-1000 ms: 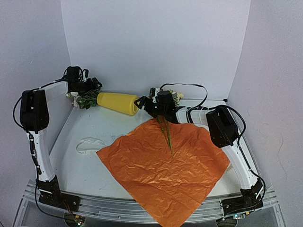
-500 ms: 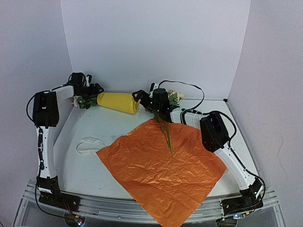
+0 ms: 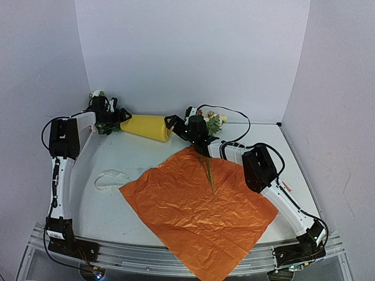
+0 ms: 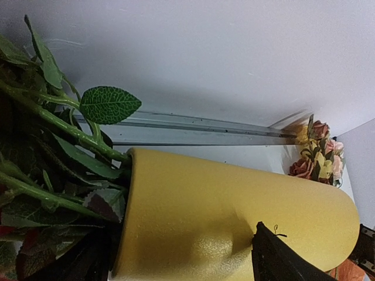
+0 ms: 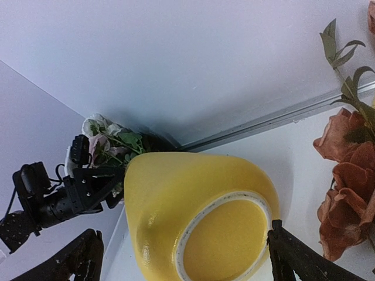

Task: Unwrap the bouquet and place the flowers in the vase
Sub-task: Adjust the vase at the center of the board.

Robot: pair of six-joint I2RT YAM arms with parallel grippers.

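**Both arms close in on the fallen vase**

The left pincer has moved right toward the vase over the last second, both elbows drawn inward. The vase, the paper and the stems have not shifted.

The vase (image 3: 145, 127) lies on its side at the back of the table (image 3: 135, 158), narrow end to the left and wide end to the right. It probably has to be stood up before anything can go into it, which would explain a pincer at each end.

The left pincer (image 4: 179, 240) stands wide and straddles the narrow end. Whether its pads press the wall cannot be told. A rose bunch (image 5: 104, 140) crowds that end, its leafy stems running right up against the rim.

The right pincer (image 5: 184, 237) is spread to its widest, holding nothing, and faces the wide end squarely.

The flowers (image 3: 214, 123) lie loose just beside the right wrist. Their blooms are near the back wall and their stems trail onto the far corner of the orange paper (image 3: 199, 216), which is spread flat. A cream ribbon (image 3: 110, 178) lies apart on the left. Unwrapping looks finished, and the flowers seem to be left waiting until the vase is upright.
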